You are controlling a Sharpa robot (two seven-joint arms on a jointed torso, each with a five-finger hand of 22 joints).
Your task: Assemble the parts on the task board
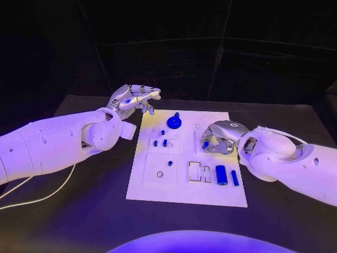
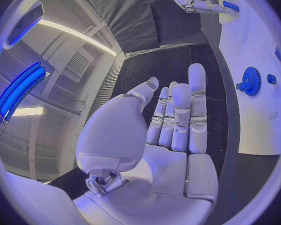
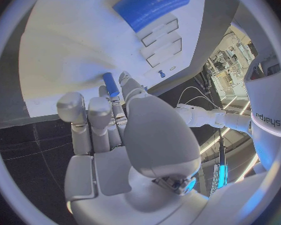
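While the right hand (image 1: 216,138) rests over the right side of the task board (image 1: 157,187), it pinches a small blue peg (image 3: 110,84) between its fingertips, the peg's tip close over the white surface; I judge it is being carried toward a seat on the board. In the right wrist view a larger blue cylinder (image 3: 151,5) lies on the board beyond the fingers, beside a row of rectangular recesses.

Off the board's far left corner the left hand (image 1: 136,99) hovers above the table (image 1: 62,211), released, fingers partly curled and close together and holding nothing, probably kept clear so the other arm has room. Near the board's far edge stands a blue gear (image 1: 174,122). Two short blue pins (image 1: 160,143) stand left of the middle, and near the right edge, toward the near end, a blue cylinder (image 1: 221,175) and a slimmer blue rod (image 1: 235,177) lie side by side, seemingly waiting to be fitted.
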